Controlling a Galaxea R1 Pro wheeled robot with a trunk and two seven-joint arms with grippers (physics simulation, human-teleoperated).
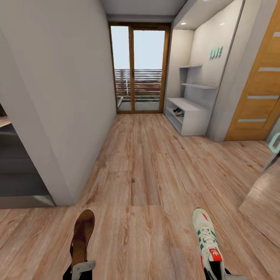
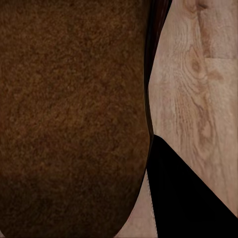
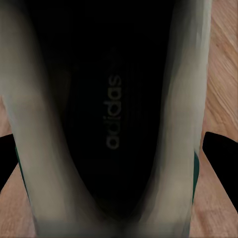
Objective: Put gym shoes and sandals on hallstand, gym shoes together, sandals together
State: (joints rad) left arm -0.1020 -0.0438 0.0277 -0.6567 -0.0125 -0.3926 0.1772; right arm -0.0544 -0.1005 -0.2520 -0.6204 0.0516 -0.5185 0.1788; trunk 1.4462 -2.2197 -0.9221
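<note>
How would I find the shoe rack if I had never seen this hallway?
Look down the wood floor to the glass door at the far end. Just right of it, against the wall, stands the shoe rack: a low white-grey box with open shelves, unlike the thin wall shelves above it.

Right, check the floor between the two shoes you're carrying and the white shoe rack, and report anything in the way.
Nothing visible blocks the way. The sandal in the left gripper and the gym shoe in the right gripper face bare corridor floor up to the hallstand, far right by the glass door. The mint-framed mirror stands aside, right.
</note>
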